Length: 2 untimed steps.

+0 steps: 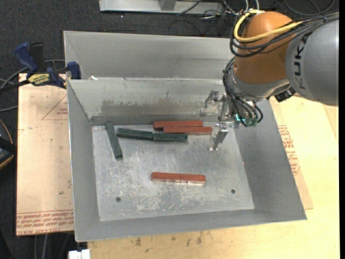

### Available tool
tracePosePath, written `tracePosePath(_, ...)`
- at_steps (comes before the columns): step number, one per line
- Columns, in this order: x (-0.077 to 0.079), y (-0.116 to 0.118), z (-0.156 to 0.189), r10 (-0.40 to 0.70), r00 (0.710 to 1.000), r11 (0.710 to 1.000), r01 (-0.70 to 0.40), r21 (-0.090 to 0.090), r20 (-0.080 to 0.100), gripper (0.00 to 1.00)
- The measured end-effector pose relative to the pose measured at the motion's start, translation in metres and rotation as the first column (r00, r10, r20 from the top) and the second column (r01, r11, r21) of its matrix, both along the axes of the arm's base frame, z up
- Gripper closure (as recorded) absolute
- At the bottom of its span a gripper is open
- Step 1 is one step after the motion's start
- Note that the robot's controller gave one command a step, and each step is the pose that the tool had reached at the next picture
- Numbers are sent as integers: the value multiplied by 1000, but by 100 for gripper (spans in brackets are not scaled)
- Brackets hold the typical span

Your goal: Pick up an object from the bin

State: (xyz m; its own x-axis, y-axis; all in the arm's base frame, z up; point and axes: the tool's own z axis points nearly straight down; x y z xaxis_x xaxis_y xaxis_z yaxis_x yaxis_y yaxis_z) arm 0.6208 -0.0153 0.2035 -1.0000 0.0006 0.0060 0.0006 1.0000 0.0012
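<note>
My gripper [218,142] hangs over the right side of the bin floor, its fingers pointing down with nothing seen between them. Just left of it lie two red-brown bars [182,126] side by side near the back wall, their right ends close to the fingers. Two dark green bars lie end to end in front of them, running left. A lone red-brown bar [178,178] rests farther forward in the middle of the floor.
Another dark green bar [114,140] lies slanted at the left of the floor. The bin's sloped walls rise on all sides; the orange cover and cables of the arm hang above the right rear corner.
</note>
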Motion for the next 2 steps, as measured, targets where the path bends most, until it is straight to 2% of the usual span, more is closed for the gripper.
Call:
tracePosePath(1, 2, 0, 4, 0, 1000, 1000, 0, 0, 7, 0)
tracePosePath(2, -47, 15, -50, 31, 999, 1000, -31, -1, 12, 0)
